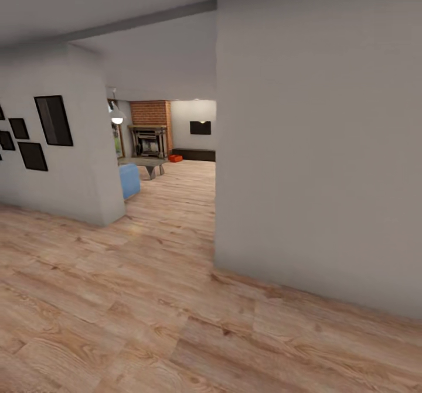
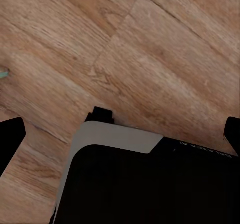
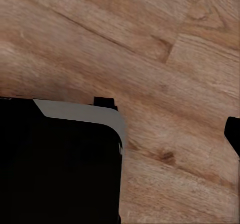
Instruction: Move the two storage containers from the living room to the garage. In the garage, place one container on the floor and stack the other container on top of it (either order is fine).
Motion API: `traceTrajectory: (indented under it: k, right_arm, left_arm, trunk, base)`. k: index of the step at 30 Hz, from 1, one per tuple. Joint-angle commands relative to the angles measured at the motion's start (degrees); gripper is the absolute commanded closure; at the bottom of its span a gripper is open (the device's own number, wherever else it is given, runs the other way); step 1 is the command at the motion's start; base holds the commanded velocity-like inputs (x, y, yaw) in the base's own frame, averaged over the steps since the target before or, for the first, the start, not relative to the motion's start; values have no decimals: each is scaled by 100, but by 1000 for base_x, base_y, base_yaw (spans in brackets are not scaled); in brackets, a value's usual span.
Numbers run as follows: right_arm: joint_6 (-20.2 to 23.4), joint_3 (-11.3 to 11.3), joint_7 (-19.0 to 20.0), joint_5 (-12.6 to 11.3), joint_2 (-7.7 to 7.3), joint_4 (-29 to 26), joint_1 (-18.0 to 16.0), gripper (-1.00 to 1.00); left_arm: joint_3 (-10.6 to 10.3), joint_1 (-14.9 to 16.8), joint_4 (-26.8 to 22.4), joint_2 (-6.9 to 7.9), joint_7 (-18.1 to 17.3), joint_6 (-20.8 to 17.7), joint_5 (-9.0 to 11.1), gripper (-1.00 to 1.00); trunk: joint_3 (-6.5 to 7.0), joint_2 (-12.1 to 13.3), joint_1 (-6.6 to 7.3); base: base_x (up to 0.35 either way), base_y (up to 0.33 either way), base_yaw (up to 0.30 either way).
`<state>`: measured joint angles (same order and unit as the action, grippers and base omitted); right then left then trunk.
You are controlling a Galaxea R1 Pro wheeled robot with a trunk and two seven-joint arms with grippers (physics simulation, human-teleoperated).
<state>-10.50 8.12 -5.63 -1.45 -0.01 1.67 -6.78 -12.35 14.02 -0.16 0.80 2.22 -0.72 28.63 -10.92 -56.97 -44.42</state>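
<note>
Head view: a hallway of light wood plank floor [image 1: 146, 311] leads between 2 grey walls, the nearer wall [image 1: 316, 147] on the right and a wall carrying dark picture frames [image 1: 53, 120] on the left, into the living room [image 1: 170, 141]. At the far end stand the red brick fireplace [image 1: 149, 132], a glass-topped table [image 1: 143, 163], the corner of a blue sofa [image 1: 129, 181] and a dark low cabinet [image 1: 193, 154]. A small orange-red shape, judged to be 1 of the storage containers [image 1: 175, 158], lies on the floor just beside the fireplace, near the cabinet's left end.

Step in hand, as judged: the approach drive toward the containers. It calls for steering through the middle of the opening, well apart from the right wall's corner, then passing right of the sofa and table to meet the container squarely.

Wrist views: the left gripper [image 2: 120, 134] shows a dark fingertip at each edge of the frame, well apart with nothing between, so it stands spread and empty above the robot base [image 2: 145, 184]. The right gripper [image 3: 232, 136] shows 1 fingertip alone, so I cannot tell its state.

Hard to make out: whether the orange-red shape is 1 container or 2; it is too small to tell. The room's right part is hidden behind the near wall.
</note>
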Motion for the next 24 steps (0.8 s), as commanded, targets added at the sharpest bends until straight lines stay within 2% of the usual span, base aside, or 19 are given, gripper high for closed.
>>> traceTrajectory:
  k: [1, 24]
  right_arm:
    - [-31, 46, -17, -14, 1, 18, -8, -100]
    - [-31, 40, -17, -31, 0, 18, -8, -100]
  left_arm:
    - [-49, 4, -2, -1, 16, -6, 46, -100]
    - [-49, 4, -2, -1, 18, -8, 46, -100]
  trunk:
    - [-8, -4, -4]
    - [-8, -4, -4]
  base:
    - [323, 0, 300]
    - [323, 0, 300]
